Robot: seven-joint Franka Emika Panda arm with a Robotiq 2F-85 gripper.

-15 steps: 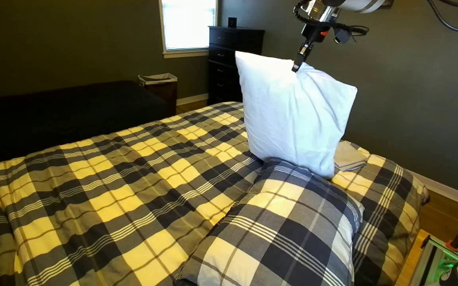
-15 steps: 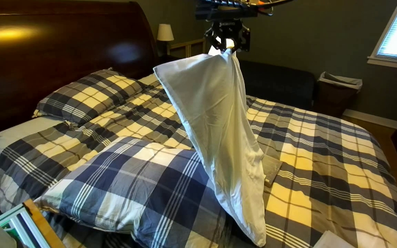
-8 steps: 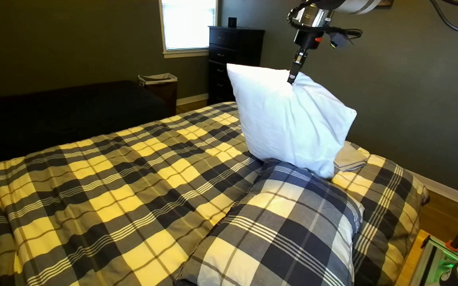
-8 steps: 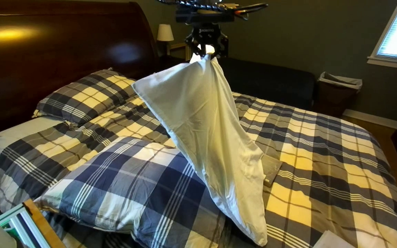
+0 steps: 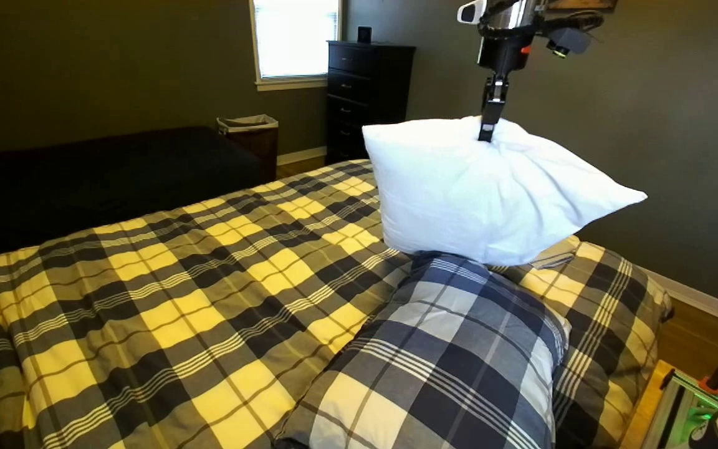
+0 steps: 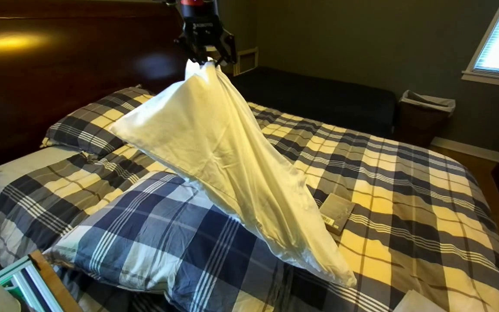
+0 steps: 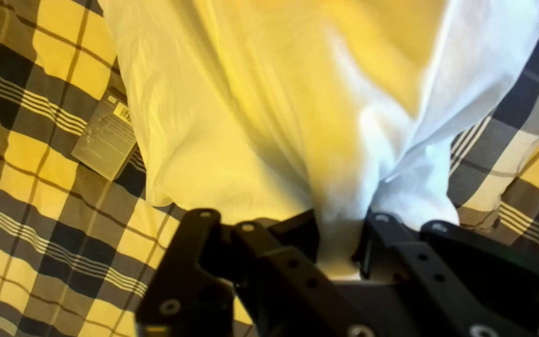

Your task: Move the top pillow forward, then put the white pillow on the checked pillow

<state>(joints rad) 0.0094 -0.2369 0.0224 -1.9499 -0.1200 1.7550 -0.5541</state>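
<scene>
Wrist view: fingers (image 7: 303, 232) pinch the white pillow (image 7: 251, 107).
Held from above, probably for laying onto the checked pillow (image 6: 158, 238).

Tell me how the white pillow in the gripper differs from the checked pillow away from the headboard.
Pattern: the white pillow is plain; the checked pillow is navy, white and pale-yellow plaid.
Pose: the white pillow is held aslant by the gripper; the checked pillow lies on the bedspread.
Shape: the white pillow is pinched into folds; the checked pillow looks plump and mostly smooth.
Both are soft-looking, fabric-covered pillows.
</scene>
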